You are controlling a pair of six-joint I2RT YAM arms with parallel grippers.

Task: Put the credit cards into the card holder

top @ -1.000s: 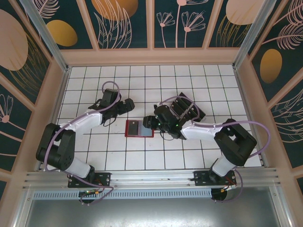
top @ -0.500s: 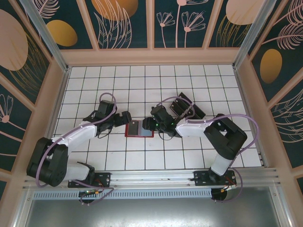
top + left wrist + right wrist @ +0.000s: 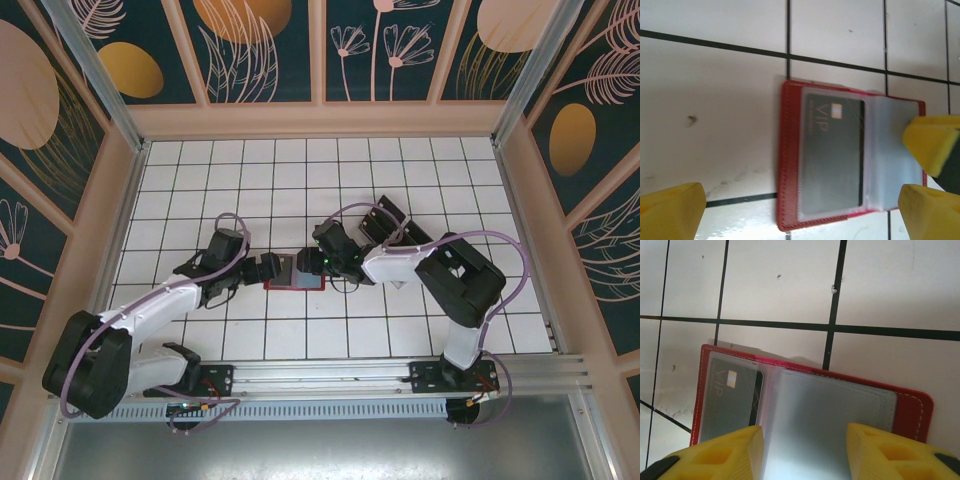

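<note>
The red card holder (image 3: 300,285) lies open on the white tiles. One dark credit card (image 3: 832,155) marked VIP sits in its left clear sleeve (image 3: 730,400). My left gripper (image 3: 268,271) is at the holder's left edge, open wide, and its yellow fingers (image 3: 672,212) straddle the holder's near end (image 3: 790,165) without touching it. My right gripper (image 3: 308,262) is over the holder's right half. Its jaws stand apart above the empty clear sleeves (image 3: 830,415), with nothing between them. One right fingertip (image 3: 932,142) shows over the holder's right edge.
A dark rack with more cards (image 3: 400,228) stands behind the right arm, partly covered by its purple cable. Wooden walls (image 3: 320,120) ring the tiled floor. Both arms reach in from the near edge and meet at the middle.
My left gripper has swung nearer to the holder's left edge. The right gripper has stayed over the holder's right half. The holder has stayed put.
</note>
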